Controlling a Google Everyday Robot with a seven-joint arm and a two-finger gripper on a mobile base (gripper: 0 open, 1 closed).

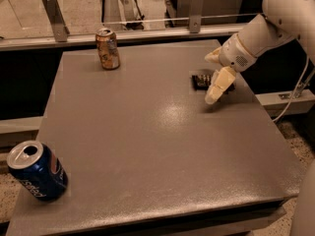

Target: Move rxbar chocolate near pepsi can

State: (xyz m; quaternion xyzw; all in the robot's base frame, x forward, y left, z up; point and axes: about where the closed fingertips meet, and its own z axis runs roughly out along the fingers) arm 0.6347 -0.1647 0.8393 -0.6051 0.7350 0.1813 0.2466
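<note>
Looking at a grey counter with three things on it. Can spot the rxbar chocolate lying flat near the far right edge, black wrapper, lettering too small to read. Partly hidden at its right end by the gripper, hanging right over that spot on the end of a white arm reaching in from the upper right. Cream-coloured fingers, spread apart and released, not clamped on anything as far as can be told. Lower one pointing down in front of the bar, tip at or just above the counter. Upper one sticking out on the far side of the bar. Can't say whether either actually touches the wrapper. Over at the near left corner, the pepsi can, dark blue with the silver top showing, well apart from the bar, pretty much diagonally across the counter. Also a brown-gold can standing upright at the far left, well away from both.
</note>
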